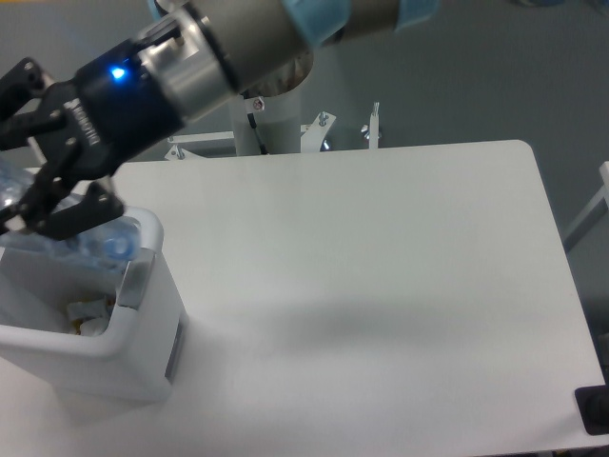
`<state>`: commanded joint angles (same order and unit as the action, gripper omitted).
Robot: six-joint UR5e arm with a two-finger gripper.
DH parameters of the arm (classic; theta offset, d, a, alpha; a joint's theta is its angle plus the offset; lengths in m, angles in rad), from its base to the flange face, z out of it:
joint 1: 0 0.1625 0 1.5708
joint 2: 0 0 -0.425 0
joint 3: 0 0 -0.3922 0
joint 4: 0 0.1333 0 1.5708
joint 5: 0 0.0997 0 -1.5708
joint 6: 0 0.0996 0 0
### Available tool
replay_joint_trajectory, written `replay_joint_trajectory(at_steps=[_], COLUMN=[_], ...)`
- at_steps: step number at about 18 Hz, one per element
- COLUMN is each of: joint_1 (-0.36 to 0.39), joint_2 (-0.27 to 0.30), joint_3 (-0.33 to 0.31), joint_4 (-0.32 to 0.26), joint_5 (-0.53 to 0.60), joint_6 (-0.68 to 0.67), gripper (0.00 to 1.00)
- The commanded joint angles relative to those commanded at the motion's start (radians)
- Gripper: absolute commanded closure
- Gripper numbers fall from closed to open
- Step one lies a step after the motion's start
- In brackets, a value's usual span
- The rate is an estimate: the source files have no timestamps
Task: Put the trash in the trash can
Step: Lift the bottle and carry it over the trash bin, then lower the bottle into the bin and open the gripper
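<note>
Now gripper (33, 152) fingers clamped on bottle (90, 243) mid-body, over trash can (143, 333) far-left opening. Bottle likely light, thin-walled, crushable, slippery; mid-body hold suits.

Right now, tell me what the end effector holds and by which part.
The end effector grips the bottle across its body, above the bin.

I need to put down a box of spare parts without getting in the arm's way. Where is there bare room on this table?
The table is bare from the trash can across to its right edge and front. The left end is crowded: there the claw holds the water bottle over the can's opening.
</note>
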<state>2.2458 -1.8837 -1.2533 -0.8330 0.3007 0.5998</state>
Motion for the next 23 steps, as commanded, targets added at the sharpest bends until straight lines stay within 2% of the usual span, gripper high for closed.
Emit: replay_joint_trajectory(at_steps=[8, 11, 12, 13, 14, 15, 23], joint_1=[-0.038, -0.055, -0.057, -0.058, -0.058, -0.058, -0.037], joint_2=[-0.020, -0.038, -0.038, -0.041, -0.043, -0.043, -0.037], joint_3=[-0.026, -0.026, -0.029, -0.034, -0.034, -0.035, -0.043], joint_4=[0.002, 0.003, 0.003, 0.003, 0.009, 0.009, 0.009], joint_5=[0.002, 0.002, 0.002, 0.002, 0.002, 0.002, 0.009], joint_6=[0.029, 0.049, 0.051, 0.051, 0.057, 0.069, 0.072], gripper=[0.62, 0.56, 0.53, 0.39, 0.08, 0.00, 0.00])
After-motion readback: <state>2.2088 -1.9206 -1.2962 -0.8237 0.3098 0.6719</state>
